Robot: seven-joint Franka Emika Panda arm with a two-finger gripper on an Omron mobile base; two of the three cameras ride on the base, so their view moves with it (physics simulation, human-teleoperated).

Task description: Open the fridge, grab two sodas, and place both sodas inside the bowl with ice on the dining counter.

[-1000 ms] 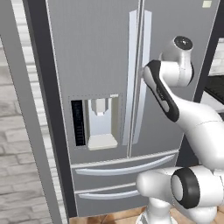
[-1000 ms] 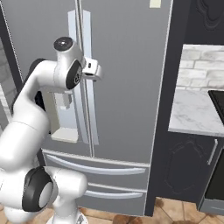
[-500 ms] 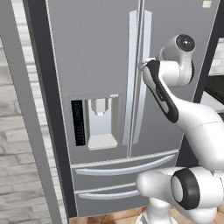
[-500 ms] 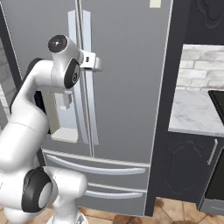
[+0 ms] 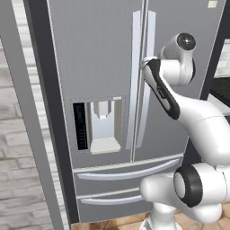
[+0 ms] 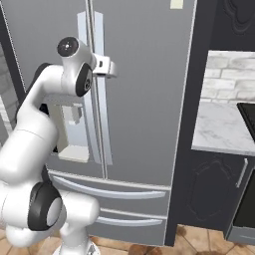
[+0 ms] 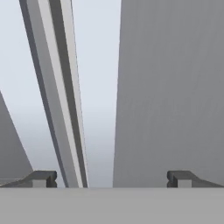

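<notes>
Right base view: arm bent high, hand (image 6: 110,69) level against the right door's handle (image 6: 102,99) | hand view: fingers (image 7: 41,178) spread wide, holding nothing, handle between them | fridge (image 5: 112,67) shut, filling the front | marble table (image 6: 219,127) at right.

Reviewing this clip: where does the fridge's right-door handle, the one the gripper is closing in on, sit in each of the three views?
Left base view: the right-door handle runs down upper centre-right, just right of the door seam.
Right base view: it stands upper left, passing beside the gripper.
Hand view: the pale band between the fingertips.
Shared landmark: the water dispenser in both base views.
</notes>
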